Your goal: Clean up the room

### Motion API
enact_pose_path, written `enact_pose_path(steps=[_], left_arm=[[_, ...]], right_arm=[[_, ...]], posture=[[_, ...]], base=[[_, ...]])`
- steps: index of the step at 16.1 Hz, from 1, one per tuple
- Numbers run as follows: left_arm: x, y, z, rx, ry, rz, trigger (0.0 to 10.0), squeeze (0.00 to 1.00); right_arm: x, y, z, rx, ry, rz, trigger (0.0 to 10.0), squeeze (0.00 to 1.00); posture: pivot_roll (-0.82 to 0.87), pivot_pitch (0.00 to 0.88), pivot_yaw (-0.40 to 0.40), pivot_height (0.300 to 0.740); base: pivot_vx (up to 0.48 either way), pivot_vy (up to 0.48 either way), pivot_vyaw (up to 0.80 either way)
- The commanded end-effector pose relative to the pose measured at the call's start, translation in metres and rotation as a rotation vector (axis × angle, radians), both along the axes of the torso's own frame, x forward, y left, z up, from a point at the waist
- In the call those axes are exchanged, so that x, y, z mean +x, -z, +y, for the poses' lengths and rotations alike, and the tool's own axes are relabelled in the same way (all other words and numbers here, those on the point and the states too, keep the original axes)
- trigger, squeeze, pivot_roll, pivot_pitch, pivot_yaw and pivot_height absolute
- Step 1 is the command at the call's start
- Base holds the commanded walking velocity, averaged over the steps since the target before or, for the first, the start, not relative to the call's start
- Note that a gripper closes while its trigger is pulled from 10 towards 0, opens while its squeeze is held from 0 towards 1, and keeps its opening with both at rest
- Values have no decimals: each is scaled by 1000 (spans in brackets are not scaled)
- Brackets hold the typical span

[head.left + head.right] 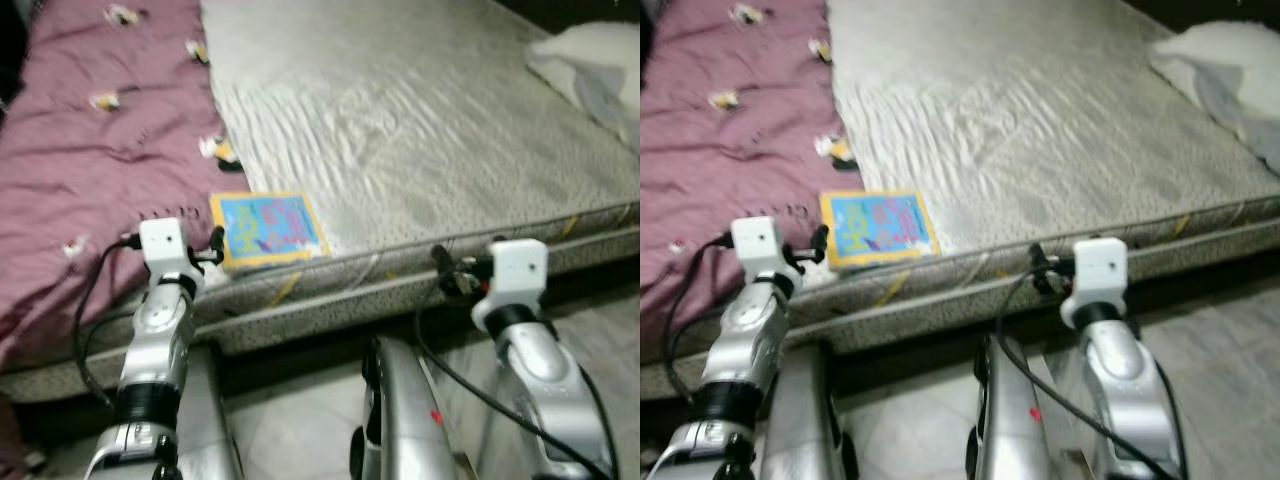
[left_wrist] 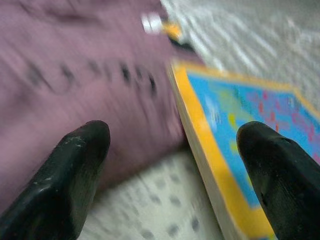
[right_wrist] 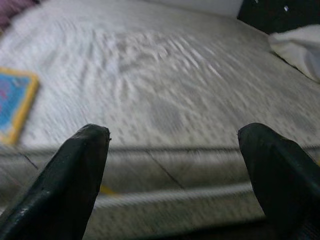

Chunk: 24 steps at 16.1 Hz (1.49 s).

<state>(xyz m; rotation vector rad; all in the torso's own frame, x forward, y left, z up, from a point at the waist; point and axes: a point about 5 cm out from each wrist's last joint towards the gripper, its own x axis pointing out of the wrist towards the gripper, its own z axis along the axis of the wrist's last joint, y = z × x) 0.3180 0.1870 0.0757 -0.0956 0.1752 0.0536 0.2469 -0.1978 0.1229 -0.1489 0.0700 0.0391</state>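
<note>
Bare grey mattress (image 1: 420, 130), maroon blanket (image 1: 90, 150) left | book (image 1: 268, 228) flat at near edge beside blanket | left gripper (image 2: 175, 165) wide open, empty, straddling book's corner | right gripper (image 3: 175, 165) wide open, empty, at mattress edge

- I hold both arms raised forward, wrists level.
- My left gripper (image 2: 172, 150) has its fingers spread wide.
- My right gripper (image 3: 172, 150) is spread wide too.
</note>
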Motion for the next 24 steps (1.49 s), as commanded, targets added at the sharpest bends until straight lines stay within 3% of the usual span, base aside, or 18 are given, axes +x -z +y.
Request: enact_pose_path(steps=[1, 7, 12, 13, 14, 15, 17, 24], left_arm=[[0, 5, -4, -21, 25, 18, 10000, 0], [12, 9, -14, -104, -5, 21, 10000, 0], [18, 12, -31, -312, 45, 60, 10000, 0], [18, 13, -33, -360, 64, 60, 8706, 0], [19, 12, -34, -473, 64, 43, 0, 0], [19, 14, -32, -536, 55, 49, 0, 0], [19, 16, -31, -583, 46, 61, 0, 0], [22, 12, -23, -584, 58, 28, 0, 0]], right_arm=[[-3, -4, -6, -10, 10, -3, 10000, 0], [-8, -10, -12, -64, 0, 14, 10000, 0], [-5, -14, -14, -80, -3, 6, 10000, 0], [-4, -14, -14, -82, -3, 6, 10000, 0], [-4, -14, -14, -85, -4, 6, 10000, 0], [-3, -14, -13, -85, -5, 4, 10000, 0], [-1, -15, -11, -84, -8, 1, 10000, 0], [6, -14, -8, -80, -8, -12, 10000, 0]], posture=[[-188, 62, -58, 453], [-230, 59, -89, 453], [-242, 47, -94, 453], [-241, 47, -93, 453], [-237, 44, -93, 453], [-233, 42, -92, 453], [-230, 39, -91, 453], [-207, 20, -83, 453]], base=[[0, 0, 0], [0, 0, 0], [0, 0, 0], [0, 0, 0], [0, 0, 0], [0, 0, 0], [0, 0, 0], [0, 0, 0]])
